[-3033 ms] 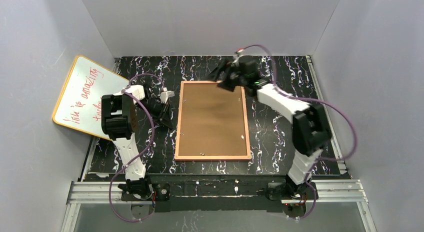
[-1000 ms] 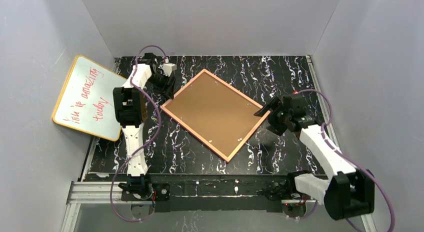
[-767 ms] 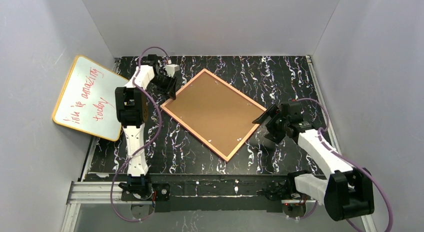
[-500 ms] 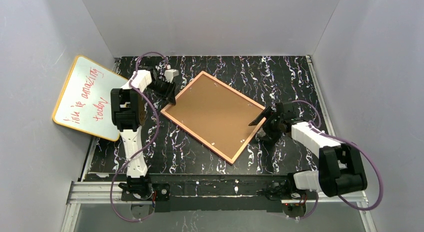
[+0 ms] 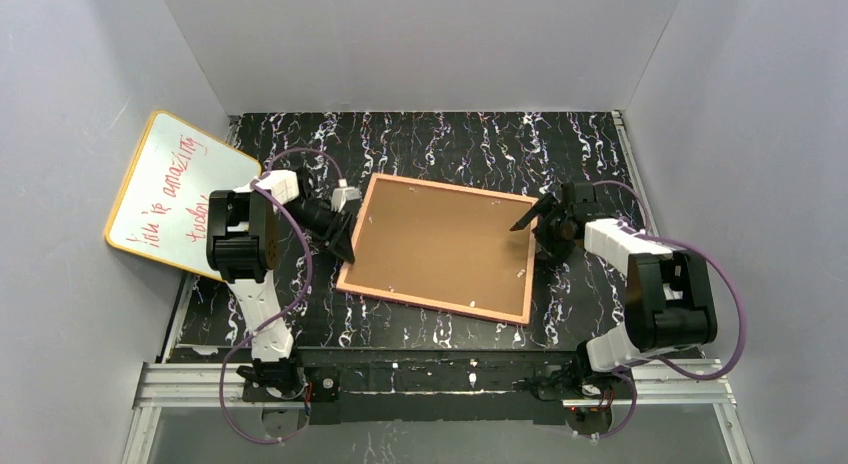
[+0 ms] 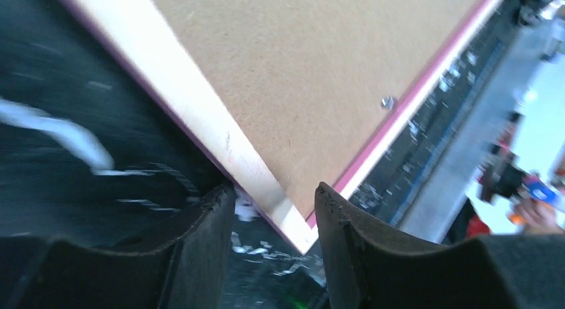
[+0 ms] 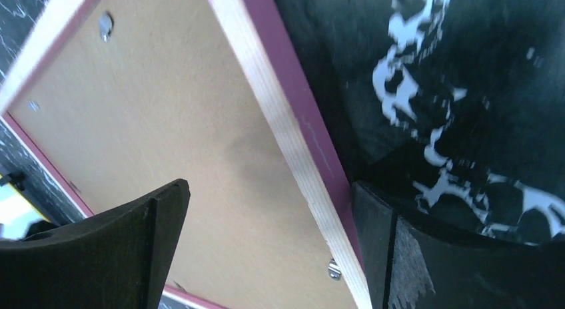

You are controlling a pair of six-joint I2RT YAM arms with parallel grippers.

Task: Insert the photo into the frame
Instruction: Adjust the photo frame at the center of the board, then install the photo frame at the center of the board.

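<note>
Left claw (image 6: 273, 191) had its jaws partway apart around the near left corner of the frame (image 5: 430, 305), one finger on each side of the corner. Whether they pressed on the wood could not be told. The right claw (image 7: 270, 188) stood wide open across the frame's right edge near the far right corner, one finger above the brown backing board (image 5: 450, 234) and the other out over the table (image 5: 580, 144).

The frame lay face down in the middle of the table, backing up, with its pale wood rim and pink outer edge showing. It was turned slightly, so its left side sat a little farther away than its right. Black marbled tabletop showed on every side: a broad band toward the far wall, wider strips left and right, and a band between the near edge and the metal rail (image 5: 440, 379). The whiteboard (image 5: 170, 189) leaned at the left wall, well apart from the frame.

Half a second before, the frame had sat cornerwise like a diamond, with the left claw at its left point. By now it had swung almost square to the table and the left claw had moved toward the near side.
</note>
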